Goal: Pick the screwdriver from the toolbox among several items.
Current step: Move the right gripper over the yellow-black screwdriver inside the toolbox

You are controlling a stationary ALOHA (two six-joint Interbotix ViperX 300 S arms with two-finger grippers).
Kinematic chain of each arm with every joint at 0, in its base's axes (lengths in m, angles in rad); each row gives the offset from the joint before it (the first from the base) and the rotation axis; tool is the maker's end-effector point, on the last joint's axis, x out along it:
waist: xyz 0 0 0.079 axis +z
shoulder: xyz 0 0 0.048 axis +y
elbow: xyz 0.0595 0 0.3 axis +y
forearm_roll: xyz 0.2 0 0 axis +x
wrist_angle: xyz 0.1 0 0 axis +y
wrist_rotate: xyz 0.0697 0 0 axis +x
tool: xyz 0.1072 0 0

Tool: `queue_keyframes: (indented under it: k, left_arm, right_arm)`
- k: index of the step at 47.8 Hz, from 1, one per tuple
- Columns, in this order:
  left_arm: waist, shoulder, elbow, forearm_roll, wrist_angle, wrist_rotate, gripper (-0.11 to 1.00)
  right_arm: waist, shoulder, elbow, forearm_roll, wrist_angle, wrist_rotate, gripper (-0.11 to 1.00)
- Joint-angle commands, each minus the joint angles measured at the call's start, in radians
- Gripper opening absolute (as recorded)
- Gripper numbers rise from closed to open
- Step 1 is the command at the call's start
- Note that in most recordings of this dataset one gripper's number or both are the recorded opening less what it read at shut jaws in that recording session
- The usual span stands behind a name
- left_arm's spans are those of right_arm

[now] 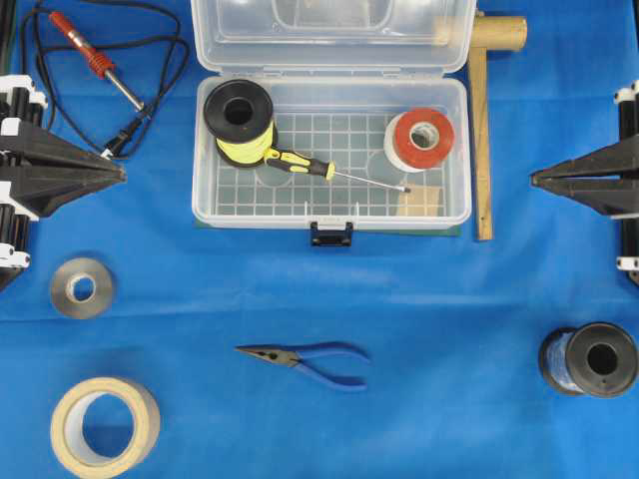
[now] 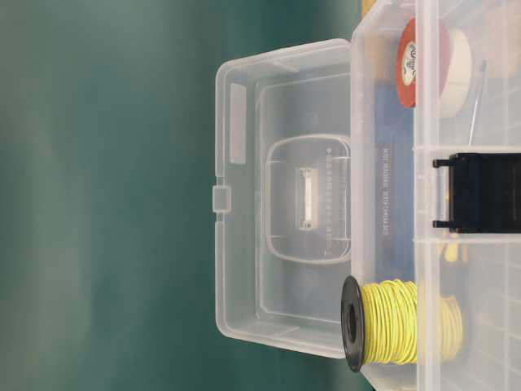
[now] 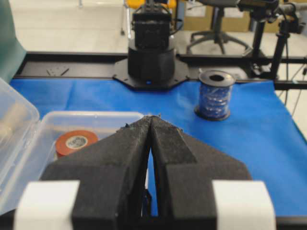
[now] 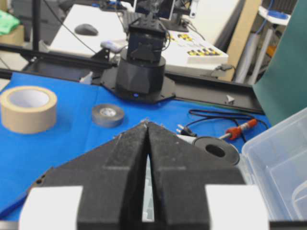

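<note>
The screwdriver (image 1: 305, 165), with a yellow-and-black handle and thin silver shaft, lies flat in the clear toolbox (image 1: 210, 195), whose lid (image 1: 334, 35) stands open. Its handle rests against the black spool of yellow wire (image 1: 240, 120); its tip points toward the red tape roll (image 1: 421, 138) and the tan wooden block (image 1: 419, 202). My left gripper (image 1: 122, 172) is shut and empty at the left edge, well clear of the box. My right gripper (image 1: 534, 180) is shut and empty at the right edge. The shut tips also show in the left wrist view (image 3: 152, 116) and the right wrist view (image 4: 146, 123).
Blue-handled pliers (image 1: 310, 359) lie in front of the box. A grey tape roll (image 1: 82, 287) and a tan tape roll (image 1: 104, 424) sit front left. A spool of blue wire (image 1: 589, 359) stands front right. A soldering iron (image 1: 95, 60) lies back left, a wooden mallet (image 1: 484, 120) right of the box.
</note>
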Motion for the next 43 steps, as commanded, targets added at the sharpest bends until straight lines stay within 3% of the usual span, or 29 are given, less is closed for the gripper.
queue_keyframes:
  k: [1, 8, 13, 26, 33, 38, 43]
  left_arm:
    - [-0.014, -0.002, -0.015, -0.026, -0.005, 0.005, 0.00]
    - [-0.014, 0.002, -0.015, -0.026, -0.005, 0.003, 0.00]
    - [-0.014, 0.005, -0.015, -0.028, -0.005, 0.003, 0.00]
    - [-0.014, 0.012, -0.014, -0.031, -0.011, -0.002, 0.00]
    - [-0.014, 0.012, -0.014, -0.032, -0.014, -0.003, 0.00]
    - [-0.014, 0.011, -0.014, -0.032, -0.014, -0.003, 0.00]
    - [-0.014, 0.011, -0.014, -0.032, -0.014, -0.003, 0.00]
  right_arm:
    - [0.000, 0.015, -0.041, 0.005, -0.002, 0.006, 0.00]
    - [-0.002, 0.098, -0.147, 0.017, 0.107, 0.034, 0.00]
    - [-0.015, 0.212, -0.281, 0.018, 0.242, 0.067, 0.00]
    - [-0.098, 0.561, -0.638, 0.018, 0.586, 0.206, 0.00]
    - [-0.153, 0.724, -0.781, 0.012, 0.730, 0.295, 0.01]
    - [-0.186, 0.833, -0.876, -0.005, 0.838, 0.351, 0.17]
    - [-0.207, 0.928, -0.937, -0.017, 0.905, 0.402, 0.45]
